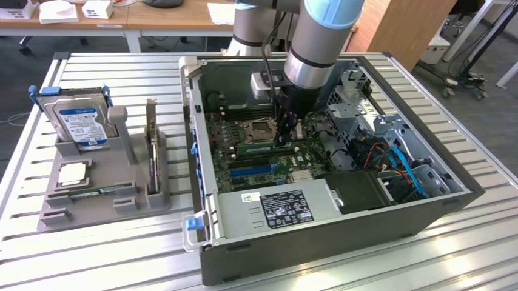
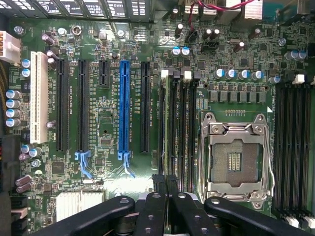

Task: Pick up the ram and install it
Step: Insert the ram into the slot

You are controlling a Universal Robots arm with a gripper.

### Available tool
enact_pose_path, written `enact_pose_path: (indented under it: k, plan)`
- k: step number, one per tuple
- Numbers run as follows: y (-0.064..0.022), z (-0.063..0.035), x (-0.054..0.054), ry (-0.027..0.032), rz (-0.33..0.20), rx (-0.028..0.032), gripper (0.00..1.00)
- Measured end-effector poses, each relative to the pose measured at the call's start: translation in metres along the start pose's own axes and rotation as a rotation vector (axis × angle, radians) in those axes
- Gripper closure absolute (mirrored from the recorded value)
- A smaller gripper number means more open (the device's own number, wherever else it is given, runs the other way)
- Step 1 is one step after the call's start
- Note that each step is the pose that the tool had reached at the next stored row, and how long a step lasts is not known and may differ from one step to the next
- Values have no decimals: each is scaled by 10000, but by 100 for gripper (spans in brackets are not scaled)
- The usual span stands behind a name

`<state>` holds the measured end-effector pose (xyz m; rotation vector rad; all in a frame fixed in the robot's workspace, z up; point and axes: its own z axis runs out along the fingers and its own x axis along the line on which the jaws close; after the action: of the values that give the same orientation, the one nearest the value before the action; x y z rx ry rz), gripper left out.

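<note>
The ram (image 1: 252,147) is standing on its edge in a memory slot of the motherboard (image 2: 103,113), just at 9 o'clock from the gripper (image 1: 282,143) in the exterior view and beside the CPU socket (image 2: 235,160). The gripper is hanging over the slot row with its fingers (image 2: 158,201) closed on the ram.

I am judging that the picking is done and the seating step is going on. This step is calling for straight downward pressure, even along the stick, until the latches are closing.

Counting now: 1 ram in the gripper, 1 empty socket, 4 memory slots on each side of it, and 1 blue slot (image 2: 124,105). In the grey holder (image 1: 89,209), at 9 o'clock from the computer case (image 1: 324,242), 1 hard drive (image 1: 81,124), 1 expansion card (image 1: 151,142) and 1 thin green strip (image 1: 96,193) are sitting.
</note>
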<state>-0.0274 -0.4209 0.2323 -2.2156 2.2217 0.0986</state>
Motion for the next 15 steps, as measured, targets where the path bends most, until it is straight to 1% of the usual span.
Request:
enact_pose_path:
  k: [15]
  plan:
    - [-7,11,4,-1,0,0,89]
